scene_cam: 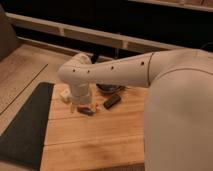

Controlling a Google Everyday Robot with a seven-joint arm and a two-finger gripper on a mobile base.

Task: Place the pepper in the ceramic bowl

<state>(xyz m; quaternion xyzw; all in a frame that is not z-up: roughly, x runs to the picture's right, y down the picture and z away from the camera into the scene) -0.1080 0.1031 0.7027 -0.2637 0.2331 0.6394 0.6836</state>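
The pepper (83, 108) is a small red-orange sliver on the wooden table, right beside a blue-grey block (87, 112). My gripper (80, 101) hangs down from the white wrist directly over the pepper, well above it; most of it is hidden by the wrist. The ceramic bowl (110, 89) is dark and glossy. It sits a little to the right of and behind the gripper, partly covered by my forearm.
A dark brown bar (112, 101) lies between the bowl and the pepper. A tan piece (65, 95) sits left of the gripper. A dark mat (25, 125) covers the table's left side. My white arm (150, 75) fills the right.
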